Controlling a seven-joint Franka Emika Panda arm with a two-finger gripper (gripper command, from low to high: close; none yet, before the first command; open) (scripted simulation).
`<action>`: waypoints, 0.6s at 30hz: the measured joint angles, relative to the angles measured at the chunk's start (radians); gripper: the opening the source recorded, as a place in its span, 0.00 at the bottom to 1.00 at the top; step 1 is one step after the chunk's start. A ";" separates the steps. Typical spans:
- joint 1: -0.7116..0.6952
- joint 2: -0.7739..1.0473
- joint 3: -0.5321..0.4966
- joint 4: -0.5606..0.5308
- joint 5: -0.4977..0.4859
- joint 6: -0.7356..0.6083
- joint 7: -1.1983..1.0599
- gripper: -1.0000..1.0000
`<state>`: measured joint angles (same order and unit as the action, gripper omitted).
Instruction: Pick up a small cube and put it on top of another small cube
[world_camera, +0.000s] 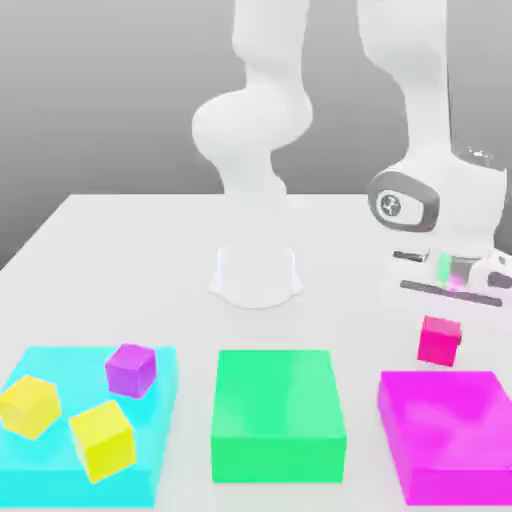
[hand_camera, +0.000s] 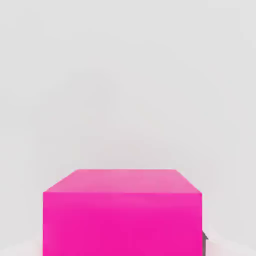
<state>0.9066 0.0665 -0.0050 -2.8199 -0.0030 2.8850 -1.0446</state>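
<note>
nearby, tool clenched on pink cube, just behind magenta block, green block alongside

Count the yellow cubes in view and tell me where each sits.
2. Both rest on the cyan block: one yellow cube near its exterior-view left edge, the other closer to its front, below the purple cube.

A white worktop is stretching across the scene w/ a flat matte finish, its far edge running straight across the exterior view. Behind it a plain grey backdrop is fading from lighter up top to darker near the worktop; soft, even light is falling throughout.
</note>
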 joint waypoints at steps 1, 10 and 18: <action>-0.010 -0.033 -0.004 -0.005 0.001 -0.028 -0.002 0.00; -0.289 -0.207 -0.227 0.034 -0.090 -0.223 -0.063 0.00; -0.573 -0.338 -0.445 0.074 -0.209 -0.382 -0.104 0.00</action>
<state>0.3338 -0.2720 -0.4503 -2.7455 -0.2117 2.5033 -1.1484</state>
